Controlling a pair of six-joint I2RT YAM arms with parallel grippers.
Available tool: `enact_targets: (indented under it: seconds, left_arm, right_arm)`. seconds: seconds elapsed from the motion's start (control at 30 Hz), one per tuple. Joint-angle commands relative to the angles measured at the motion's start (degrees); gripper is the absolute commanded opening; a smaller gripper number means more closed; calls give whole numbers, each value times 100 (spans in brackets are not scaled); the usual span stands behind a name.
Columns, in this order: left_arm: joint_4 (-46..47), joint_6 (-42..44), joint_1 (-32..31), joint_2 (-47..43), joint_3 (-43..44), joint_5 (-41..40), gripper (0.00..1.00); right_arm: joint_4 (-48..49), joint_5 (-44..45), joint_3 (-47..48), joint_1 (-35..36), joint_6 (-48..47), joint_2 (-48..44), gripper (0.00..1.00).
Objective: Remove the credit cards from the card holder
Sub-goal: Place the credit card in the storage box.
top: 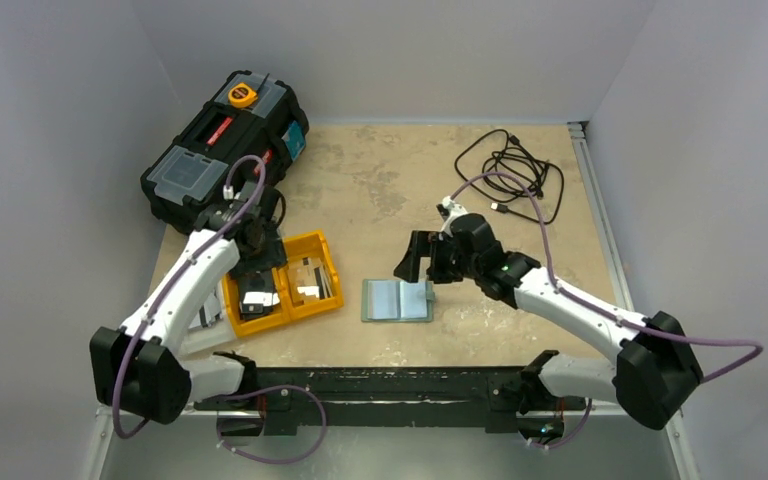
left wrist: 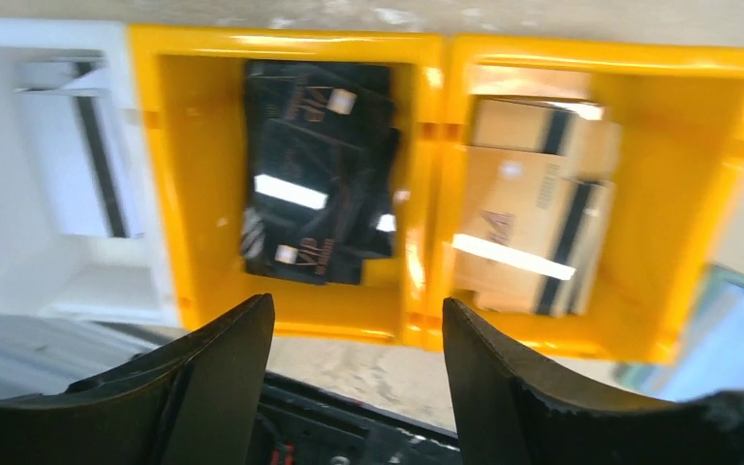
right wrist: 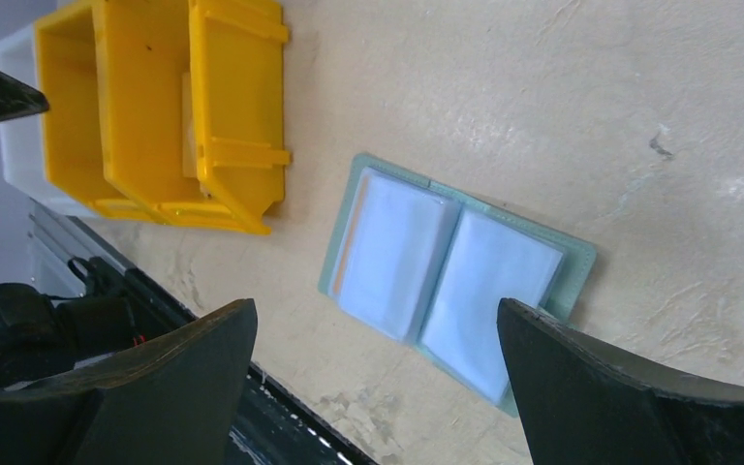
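The card holder lies open and flat on the table, grey-green with pale blue sleeves; it also shows in the right wrist view. Black credit cards lie in the left compartment of the orange tray, and tan ones in the right. A whitish card lies in a white tray. My left gripper is open and empty over the orange tray. My right gripper is open and empty above the holder's right side.
The white tray sits left of the orange tray. A black toolbox stands at the back left. A coiled black cable lies at the back right. The table's black front rail runs along the near edge.
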Motion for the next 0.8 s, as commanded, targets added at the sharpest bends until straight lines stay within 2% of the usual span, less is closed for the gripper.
enact_targets:
  seconds: [0.0, 0.13, 0.33, 0.47, 0.77]
  left_arm:
    - [717, 227, -14, -601, -87, 1635, 65]
    - [1198, 91, -332, -916, -256, 2602, 66]
    - [1663, -224, -962, -936, -326, 3071, 66]
    - [2047, -423, -1069, -861, -572, 3311, 66]
    - [2561, -645, -1276, -690, -1008, 3496, 67]
  right_arm:
    - [-166, 923, 474, 501, -70, 423, 93]
    - [-364, 1497, 778, 971, -1, 984, 75]
    - [-481, 1899, 1102, 1406, 208, 1738, 62]
    - [-630, 2187, 1369, 1651, 367, 2216, 56]
    - [-773, 2440, 1573, 1849, 474, 2854, 55]
